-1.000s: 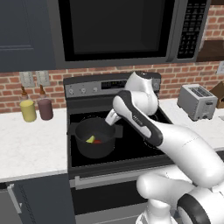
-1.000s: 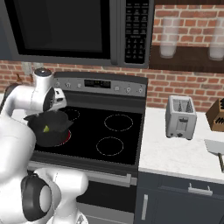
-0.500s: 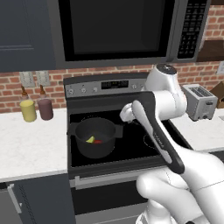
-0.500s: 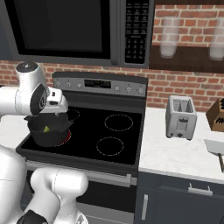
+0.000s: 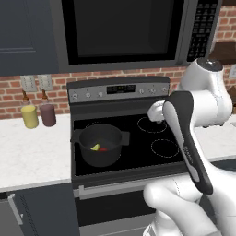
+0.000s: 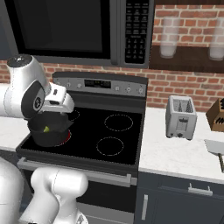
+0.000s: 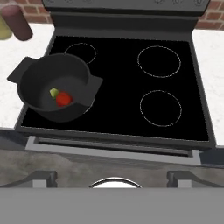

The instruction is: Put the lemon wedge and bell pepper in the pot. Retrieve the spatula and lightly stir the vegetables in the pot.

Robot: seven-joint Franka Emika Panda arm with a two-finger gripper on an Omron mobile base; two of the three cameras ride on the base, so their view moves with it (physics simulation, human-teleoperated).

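Note:
The dark grey pot [image 5: 101,146] stands on the stove's front left burner, and it also appears in the hand view [image 7: 54,89] and the right base view [image 6: 47,133]. Inside it, the yellow-green lemon wedge [image 7: 53,92] and the red bell pepper [image 7: 64,99] lie touching each other. My gripper [image 7: 113,176] hovers high over the stove's front edge, right of the pot. Its fingertips [image 7: 43,177] are spread wide and it is open, with nothing between them. The spatula [image 6: 214,146] lies on the counter at the far right, its grey blade at the frame edge.
A silver toaster [image 6: 180,117] and a wooden knife block [image 6: 217,114] stand on the right counter. On the left counter by the brick wall are a yellow jar [image 5: 30,116] and a maroon jar [image 5: 47,114]. A microwave [image 5: 124,27] hangs over the stove.
The arm has swung right and up, away from above the pot. The pot and the two pieces in it have not moved. The gripper stays open.

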